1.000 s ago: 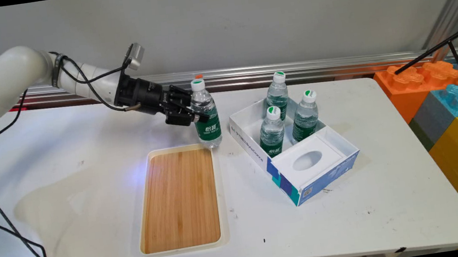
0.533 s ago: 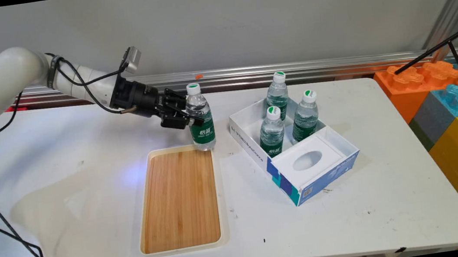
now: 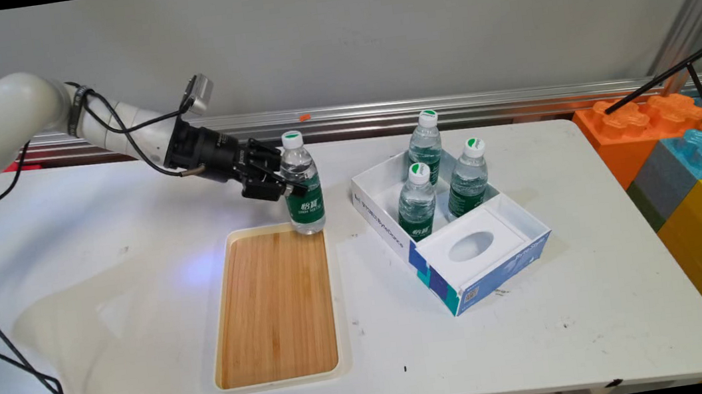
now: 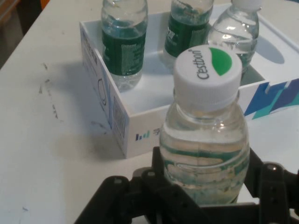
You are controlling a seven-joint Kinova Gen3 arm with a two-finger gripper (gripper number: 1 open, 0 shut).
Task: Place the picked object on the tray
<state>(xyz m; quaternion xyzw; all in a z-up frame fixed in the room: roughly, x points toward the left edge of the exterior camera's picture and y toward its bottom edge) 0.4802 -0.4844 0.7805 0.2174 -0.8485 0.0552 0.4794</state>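
Observation:
My gripper (image 3: 288, 188) is shut on a clear water bottle (image 3: 303, 186) with a green label and white cap, held upright over the far right corner of the wooden tray (image 3: 274, 307). In the hand view the same bottle (image 4: 205, 140) fills the middle, clamped between my gripper (image 4: 203, 186) fingers. Right of it stands a white and blue box (image 3: 456, 237) with three more bottles (image 3: 416, 201) upright in its back part; the box (image 4: 121, 116) and its bottles (image 4: 124, 42) also show in the hand view.
Big orange, blue and yellow blocks (image 3: 686, 142) stack up off the table's right end. A black rod (image 3: 671, 74) slants above them. Black cables (image 3: 16, 358) hang over the table's left side. A metal rail (image 3: 480, 104) runs along the far edge.
The gripper has carried the bottle leftward and slightly toward the near side, from beside the tray's far right corner to over that corner.

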